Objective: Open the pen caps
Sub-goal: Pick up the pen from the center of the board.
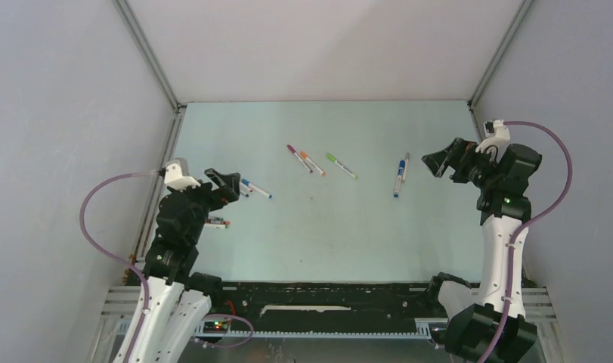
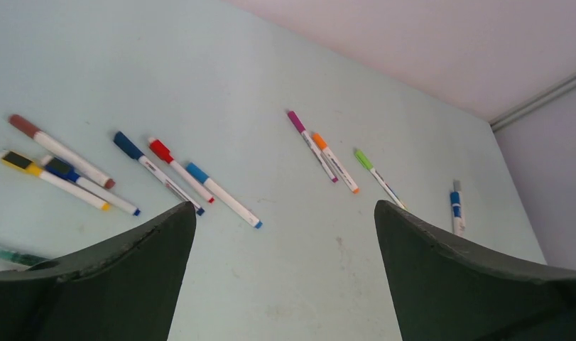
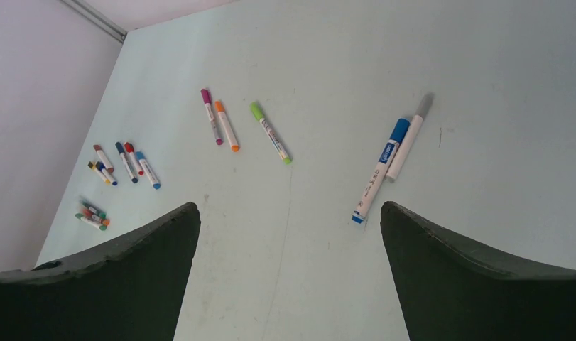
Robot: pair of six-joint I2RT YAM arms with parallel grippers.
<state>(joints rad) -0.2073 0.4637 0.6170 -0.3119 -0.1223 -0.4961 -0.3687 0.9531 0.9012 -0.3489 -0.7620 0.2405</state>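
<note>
Both arms are up off the table (image 1: 326, 249) with nothing in them, left gripper (image 2: 285, 234) and right gripper (image 3: 290, 213) spread wide. The pens (image 2: 164, 174) all lie flat, capped, bunched by the left arm with more mid-table. I'd pin the blue pen (image 3: 376, 177) by its barrel, pinch its cap (image 3: 399, 131) with the other gripper and pull straight along it, no twisting sideways

Bright, even, diffuse light in all views.
Pens (image 3: 378, 172) throw only faint, short shadows on the pale table (image 1: 326, 238); overhead view crisp, wrist views sharp with wide-angle stretch toward edges; far pens too small for detail.
</note>
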